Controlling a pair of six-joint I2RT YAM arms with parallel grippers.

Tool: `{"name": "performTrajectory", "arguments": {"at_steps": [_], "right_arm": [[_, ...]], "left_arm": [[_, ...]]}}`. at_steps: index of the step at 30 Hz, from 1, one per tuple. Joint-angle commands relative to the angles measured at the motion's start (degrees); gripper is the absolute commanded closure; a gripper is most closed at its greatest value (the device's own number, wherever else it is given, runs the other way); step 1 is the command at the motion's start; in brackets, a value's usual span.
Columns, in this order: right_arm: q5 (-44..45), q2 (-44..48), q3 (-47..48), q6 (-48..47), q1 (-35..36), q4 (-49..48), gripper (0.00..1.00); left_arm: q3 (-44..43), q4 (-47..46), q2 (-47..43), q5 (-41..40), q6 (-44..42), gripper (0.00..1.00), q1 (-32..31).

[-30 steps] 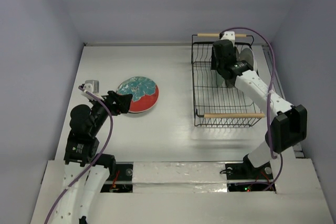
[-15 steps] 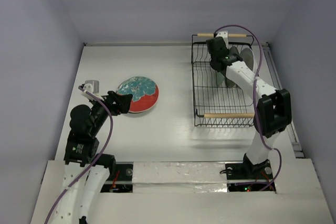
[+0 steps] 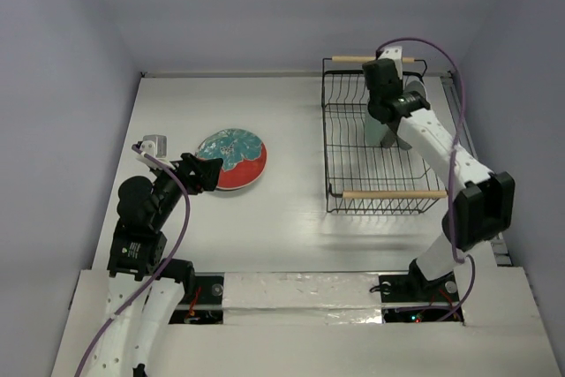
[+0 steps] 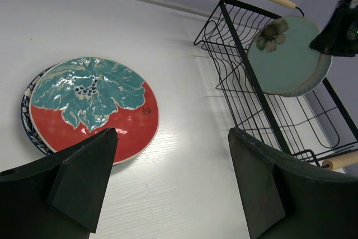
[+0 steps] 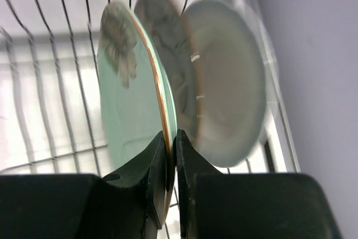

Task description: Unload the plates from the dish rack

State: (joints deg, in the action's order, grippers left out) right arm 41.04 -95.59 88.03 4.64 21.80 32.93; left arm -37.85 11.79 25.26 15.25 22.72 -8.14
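**Plates: two stacked on the table, three upright in the rack**

The left gripper (image 4: 172,138) hangs spread wide and empty, just short of the red-and-teal plate (image 4: 92,107). That plate lies on the blue-rimmed plate (image 4: 25,121) on the table (image 4: 168,26). Farther off, inside the dish rack (image 3: 393,193), the right gripper (image 5: 172,144) pinches the rim of the pale green plate (image 5: 126,104). The grey-brown plate (image 5: 173,54) and the white plate (image 5: 229,104) stand behind it.

Top view: bright, even, diffuse light from overhead. The dish rack (image 3: 393,193) throws only a faint, soft shadow on the table (image 3: 291,130) along its near side.

Left wrist view: a white glare patch sits on the table between the rack and the red-and-teal plate (image 4: 89,104).

Right wrist view: the pale green plate (image 5: 126,110) in the rack and the plates behind it are blurred. The table seen through the wires is overexposed.
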Motion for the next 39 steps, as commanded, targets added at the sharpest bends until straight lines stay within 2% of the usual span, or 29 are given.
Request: {"name": "performTrajectory", "arguments": {"at_steps": [1,7,14,17,19,20,22,26,29,39], "right_arm": [[4.58,10.86,2.5,0.1,0.7,-8.49,1.0],[0.2,15.16,1.36,2.73,0.7,-10.07,1.0],[-15.97,25.44,-4.61,10.29,0.7,-17.53,1.0],[-30.16,28.35,-9.35,16.08,1.31,-24.38,1.0],[-36.17,28.18,-12.6,21.51,1.84,-30.18,1.0],[-40.99,27.4,-13.49,23.2,2.71,-32.12,1.0],[-44.46,23.19,-13.94,26.55,5.69,-36.79,1.0],[-41.92,14.57,-11.75,28.31,11.94,-39.07,1.0],[-43.4,8.17,-10.69,31.91,14.66,-42.76,1.0],[-48.59,-9.33,-5.42,42.28,19.06,-49.8,1.0]], "left_arm": [[0.84,-3.0,-0.21,0.49,-0.75,0.22,0.93],[0.84,-2.91,-0.21,0.49,-0.75,0.22,0.93],[0.93,-3.09,0.06,0.4,-0.66,0.22,0.93],[0.84,-3.09,0.06,0.58,-0.75,0.23,0.93],[0.93,-3.09,0.06,0.49,-0.75,0.22,0.93],[0.93,-3.09,0.06,0.57,-0.66,0.22,0.93],[0.93,-3.09,0.23,0.58,-0.75,0.22,0.93],[0.84,-3.0,0.23,0.57,-0.75,0.23,0.93],[0.84,-3.0,0.23,0.57,-0.66,0.23,0.93],[1.02,-3.26,0.23,1.01,-0.75,0.23,0.93]]}}
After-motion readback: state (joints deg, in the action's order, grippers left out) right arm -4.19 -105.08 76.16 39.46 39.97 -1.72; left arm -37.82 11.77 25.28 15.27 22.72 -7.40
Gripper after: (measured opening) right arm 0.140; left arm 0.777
